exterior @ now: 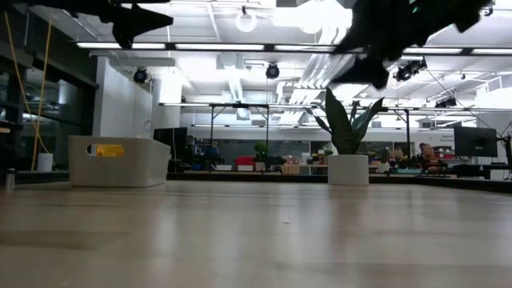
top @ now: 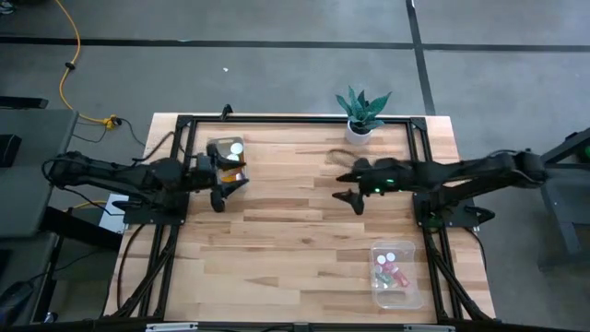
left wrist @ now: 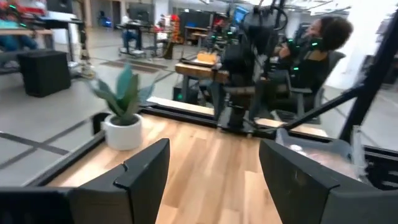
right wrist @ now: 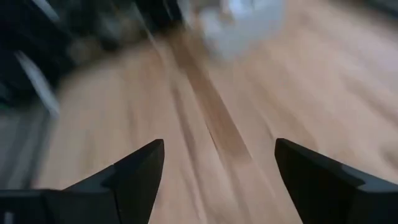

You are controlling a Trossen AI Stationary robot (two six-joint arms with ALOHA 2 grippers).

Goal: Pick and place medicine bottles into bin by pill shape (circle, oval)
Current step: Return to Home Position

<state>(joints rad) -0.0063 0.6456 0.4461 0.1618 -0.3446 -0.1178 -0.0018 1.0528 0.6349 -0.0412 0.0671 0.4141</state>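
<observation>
A light grey bin point(top: 228, 146) at the far left of the table holds medicine bottles point(top: 234, 161), orange with a white cap. A clear bin point(top: 412, 290) near the front right holds several bottles point(top: 391, 268) with white caps and red and greenish bodies. My left gripper point(top: 230, 189) is open and empty, raised just on the near side of the left bin. My right gripper point(top: 344, 187) is open and empty above the bare table middle. Both show open in their wrist views: the left point(left wrist: 214, 180) and the right point(right wrist: 217, 180).
A white plant pot point(top: 359, 131) with a green plant stands at the far edge, just beyond my right gripper. The low view shows the left bin point(exterior: 120, 162) and the pot point(exterior: 349, 170). A dark frame rail point(top: 295, 120) runs around the tabletop. A seated person shows beyond the table point(left wrist: 323, 43).
</observation>
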